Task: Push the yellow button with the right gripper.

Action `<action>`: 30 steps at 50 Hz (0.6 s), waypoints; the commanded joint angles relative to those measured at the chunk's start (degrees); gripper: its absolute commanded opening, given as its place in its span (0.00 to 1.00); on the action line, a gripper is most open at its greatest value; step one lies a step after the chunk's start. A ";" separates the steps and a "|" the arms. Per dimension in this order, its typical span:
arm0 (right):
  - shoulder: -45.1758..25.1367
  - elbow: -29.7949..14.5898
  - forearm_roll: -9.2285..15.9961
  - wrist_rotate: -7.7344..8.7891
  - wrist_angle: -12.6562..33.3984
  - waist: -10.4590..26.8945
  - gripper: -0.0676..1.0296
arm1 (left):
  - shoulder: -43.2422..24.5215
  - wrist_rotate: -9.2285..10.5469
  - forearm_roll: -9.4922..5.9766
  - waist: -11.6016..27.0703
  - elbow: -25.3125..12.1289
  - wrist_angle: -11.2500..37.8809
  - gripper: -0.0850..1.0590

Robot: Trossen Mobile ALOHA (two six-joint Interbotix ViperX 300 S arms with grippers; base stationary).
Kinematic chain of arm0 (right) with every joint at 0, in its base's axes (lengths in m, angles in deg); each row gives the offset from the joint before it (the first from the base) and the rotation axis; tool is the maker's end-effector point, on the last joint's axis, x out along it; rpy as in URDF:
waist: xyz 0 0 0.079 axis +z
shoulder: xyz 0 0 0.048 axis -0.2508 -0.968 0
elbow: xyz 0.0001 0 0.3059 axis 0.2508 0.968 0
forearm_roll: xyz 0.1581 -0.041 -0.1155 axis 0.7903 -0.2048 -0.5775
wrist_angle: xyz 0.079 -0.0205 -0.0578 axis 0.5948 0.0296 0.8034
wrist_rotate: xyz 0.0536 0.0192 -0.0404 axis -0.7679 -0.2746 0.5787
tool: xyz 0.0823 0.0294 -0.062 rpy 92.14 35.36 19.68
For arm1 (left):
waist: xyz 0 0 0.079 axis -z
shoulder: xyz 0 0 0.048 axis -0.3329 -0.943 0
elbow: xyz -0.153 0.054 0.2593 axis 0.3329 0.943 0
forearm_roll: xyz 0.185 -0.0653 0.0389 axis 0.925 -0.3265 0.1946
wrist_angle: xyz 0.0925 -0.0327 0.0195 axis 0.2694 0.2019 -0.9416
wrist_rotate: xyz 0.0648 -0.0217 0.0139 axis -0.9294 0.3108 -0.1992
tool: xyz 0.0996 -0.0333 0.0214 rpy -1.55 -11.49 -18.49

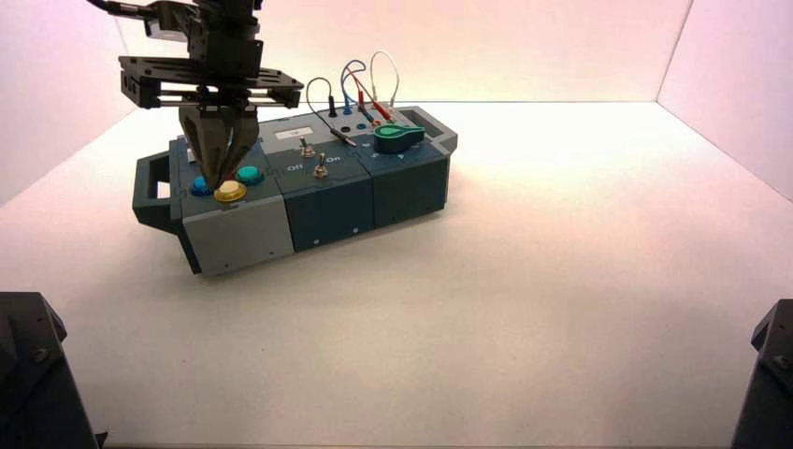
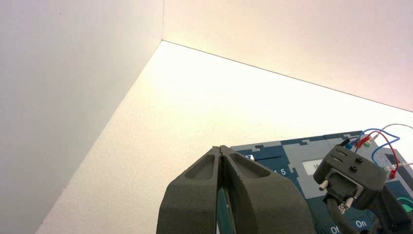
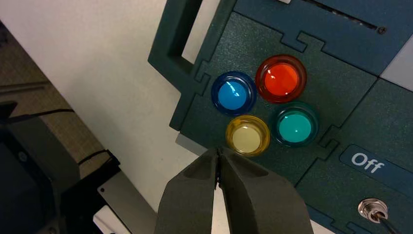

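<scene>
The yellow button [image 1: 230, 192] sits on the near left corner of the box top, the nearest of four round buttons; it also shows in the right wrist view [image 3: 247, 135]. My right gripper [image 1: 224, 178] hangs point-down over it, fingers shut into a V with nothing between them. In the right wrist view its tip [image 3: 217, 152] lies just beside the button's gold rim; I cannot tell whether it touches. My left gripper [image 2: 221, 148] is shut and empty, held off the box, with the box's slider and wires beyond it.
The blue button [image 3: 233, 93], red button [image 3: 280, 78] and teal button [image 3: 294, 126] crowd round the yellow one. A toggle switch [image 3: 372, 209] stands near the "Off" lettering. A green knob [image 1: 399, 137] and wires [image 1: 360, 84] are at the box's far end. Black housings [image 1: 28, 374] fill the bottom corners.
</scene>
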 commanded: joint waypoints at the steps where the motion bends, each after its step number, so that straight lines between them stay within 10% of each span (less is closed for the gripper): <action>1: 1.14 -1.67 -0.09 0.00 -0.26 -0.35 0.04 | -0.44 -0.18 0.18 -0.26 -2.02 -0.35 0.05; 30: 0.35 -2.20 -0.18 0.00 -0.53 -2.11 0.04 | -0.44 -0.18 0.18 -0.26 -2.02 -0.35 0.05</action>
